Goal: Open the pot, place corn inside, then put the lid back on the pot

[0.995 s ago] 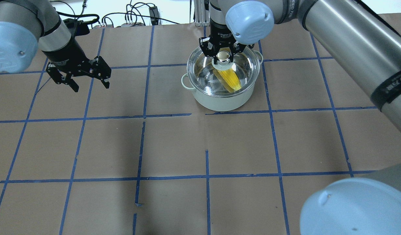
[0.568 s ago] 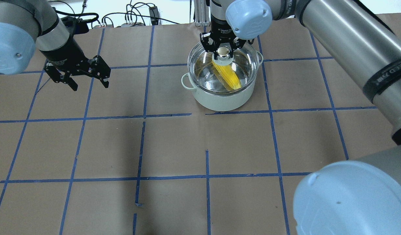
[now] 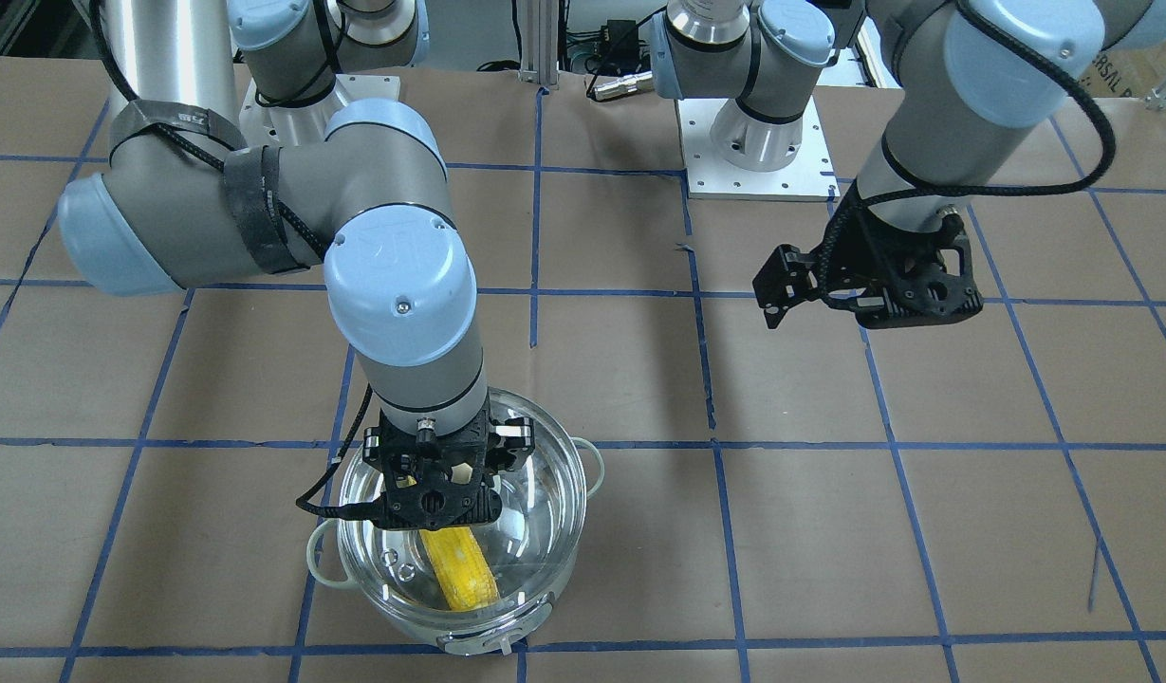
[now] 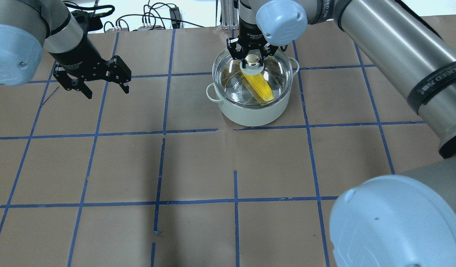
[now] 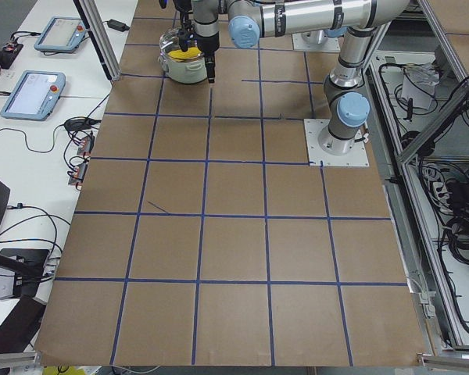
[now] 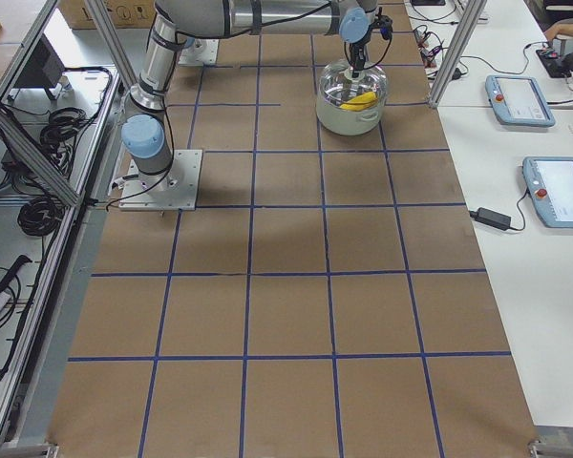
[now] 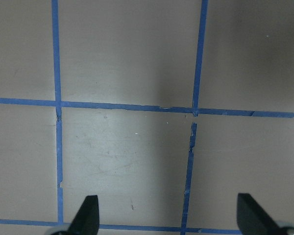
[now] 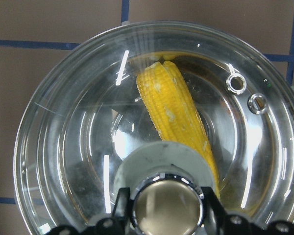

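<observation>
The pot stands at the far middle of the table, its pale body and loop handles visible. The clear glass lid sits on its rim. The yellow corn lies inside, seen through the glass, also in the right wrist view. My right gripper is shut on the lid's shiny knob, one finger on each side. My left gripper is open and empty, hovering above bare table far to the pot's left; its fingertips stand wide apart.
Brown paper with blue tape grid lines covers the table. Cables and plugs lie beyond the far edge. The right arm's large links reach over the table's right half. Both arm bases stand at the robot side.
The right gripper and lid knob have shifted slightly toward the far edge over the pot. The left gripper has moved a little higher and slightly right, still open.
</observation>
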### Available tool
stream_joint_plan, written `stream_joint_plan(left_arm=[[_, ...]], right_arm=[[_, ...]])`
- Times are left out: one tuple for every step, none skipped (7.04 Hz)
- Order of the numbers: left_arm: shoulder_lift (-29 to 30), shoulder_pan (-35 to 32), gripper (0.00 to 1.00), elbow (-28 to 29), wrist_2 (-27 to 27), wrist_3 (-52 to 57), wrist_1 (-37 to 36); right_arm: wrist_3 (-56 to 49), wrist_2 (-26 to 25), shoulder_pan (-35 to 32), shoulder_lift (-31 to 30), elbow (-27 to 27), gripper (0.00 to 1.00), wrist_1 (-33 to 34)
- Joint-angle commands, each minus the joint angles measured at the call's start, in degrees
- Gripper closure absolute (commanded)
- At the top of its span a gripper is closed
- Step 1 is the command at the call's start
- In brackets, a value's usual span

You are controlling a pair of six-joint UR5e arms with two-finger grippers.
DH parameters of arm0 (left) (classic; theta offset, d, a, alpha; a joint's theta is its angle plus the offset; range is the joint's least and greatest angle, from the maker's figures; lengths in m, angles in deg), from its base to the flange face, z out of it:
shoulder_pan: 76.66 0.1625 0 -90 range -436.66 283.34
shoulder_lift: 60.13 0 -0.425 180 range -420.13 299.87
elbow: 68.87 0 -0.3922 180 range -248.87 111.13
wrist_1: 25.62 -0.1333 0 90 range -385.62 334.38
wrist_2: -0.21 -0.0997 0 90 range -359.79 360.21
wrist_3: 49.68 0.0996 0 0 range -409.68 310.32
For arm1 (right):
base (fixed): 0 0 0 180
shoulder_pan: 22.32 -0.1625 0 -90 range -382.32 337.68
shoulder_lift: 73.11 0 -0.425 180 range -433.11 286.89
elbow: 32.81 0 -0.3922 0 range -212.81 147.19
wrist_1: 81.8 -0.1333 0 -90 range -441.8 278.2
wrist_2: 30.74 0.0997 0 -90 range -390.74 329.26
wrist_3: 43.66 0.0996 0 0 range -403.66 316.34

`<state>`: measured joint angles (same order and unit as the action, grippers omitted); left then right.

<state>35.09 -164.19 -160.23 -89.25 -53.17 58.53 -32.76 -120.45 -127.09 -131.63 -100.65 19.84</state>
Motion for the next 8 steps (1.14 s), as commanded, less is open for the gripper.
stream_joint_plan(left_arm=[[-0.8, -2.4, 0.0, 0.4, 0.1, -2.0, 0.0], [-0.8, -1.9, 0.0, -0.3, 0.0, -1.5, 0.0], [-1.1, -1.9, 0.0, -0.3, 0.1, -1.5, 0.0], [-0.9, -1.9, 0.0, -0.1, 0.1, -1.7, 0.0], [-0.9, -1.9, 0.0, -0.1, 0.1, -1.6, 0.0], [-0.9, -1.3, 0.0, -0.9, 0.1, -1.2, 0.0], [-1.1, -0.6, 0.0, -1.0, 0.1, -0.9, 0.0], [-1.1, -0.6, 0.0, -1.0, 0.1, -0.9, 0.0]], right_arm=[[-0.4, 1.7, 0.0, 0.2, -0.1, 0.84, -0.1], [-0.4, 1.6, 0.0, 0.2, -0.1, 0.84, -0.1], [-0.5, 1.6, 0.2, 0.3, -0.1, 0.84, -0.2], [-0.7, 1.5, 0.5, 0.4, -0.1, 0.84, -0.3], [-0.7, 1.6, 1.3, 0.3, -0.1, 0.84, -0.4], [-0.6, 1.6, 1.5, 0.3, -0.2, 0.84, -0.4], [-0.5, 1.6, 1.5, 0.3, -0.2, 0.84, -0.4], [-0.4, 1.6, 1.3, 0.3, -0.1, 0.84, -0.3]])
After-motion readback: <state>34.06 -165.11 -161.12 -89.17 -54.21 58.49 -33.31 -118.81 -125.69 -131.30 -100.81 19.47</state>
